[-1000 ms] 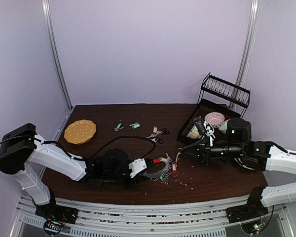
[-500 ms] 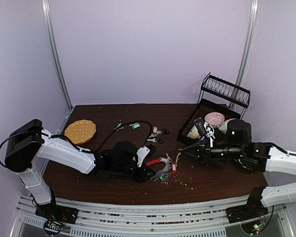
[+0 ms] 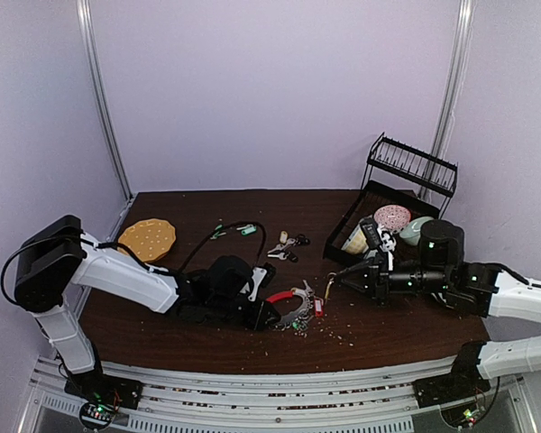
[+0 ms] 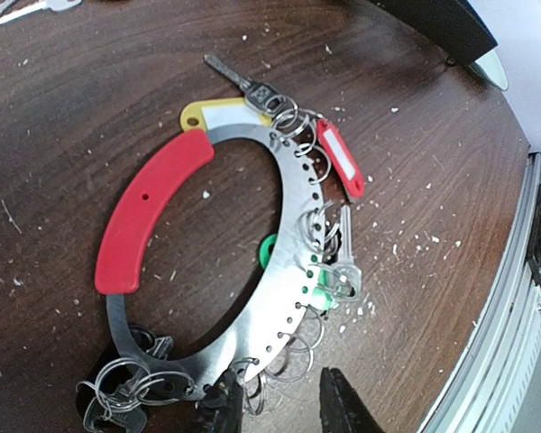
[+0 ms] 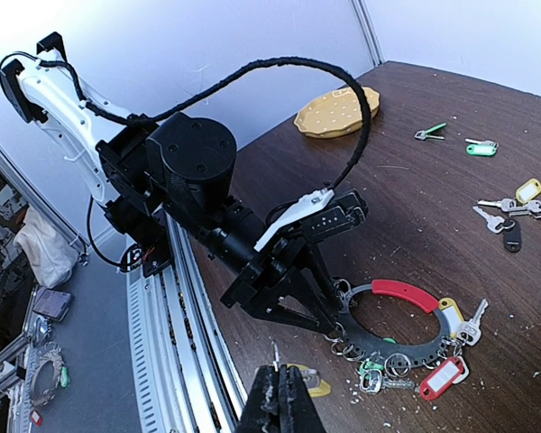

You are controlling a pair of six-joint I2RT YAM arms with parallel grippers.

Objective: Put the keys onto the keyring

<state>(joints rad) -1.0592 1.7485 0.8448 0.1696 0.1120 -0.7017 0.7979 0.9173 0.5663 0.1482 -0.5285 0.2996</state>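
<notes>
The keyring (image 4: 153, 207) lay flat on the tabletop (image 4: 72, 108), near the front edge. It had a red part & a thin metal band full of holes. Lots of keys (image 4: 343, 262) hung from it on small rings, w/ red, yellow & green tags.

It looked stiff & light, prob. slippery on the shiny metal. The red part seemed the best place to hold, since it's thicker & has no keys in the way.

The left hand (image 4: 278, 388) was at the band's lower end. Its fingers were apart w/ small rings between them, squeezing nothing I could see. The right hand (image 5: 279, 374) was pinched closed on a yellow-tag key (image 5: 308, 383), up off the tabletop, just right of the keyring. That key looked small & thin, so it could twist or slip.

Some loose keys (image 3: 288, 245) lay farther back, apart from the keyring.

The black rack (image 3: 413, 164) on the right held a spotted bowl (image 3: 393, 216) & a cup (image 3: 353, 242). The round yellow plate (image 3: 146, 240) on the left had nothing on it.
</notes>
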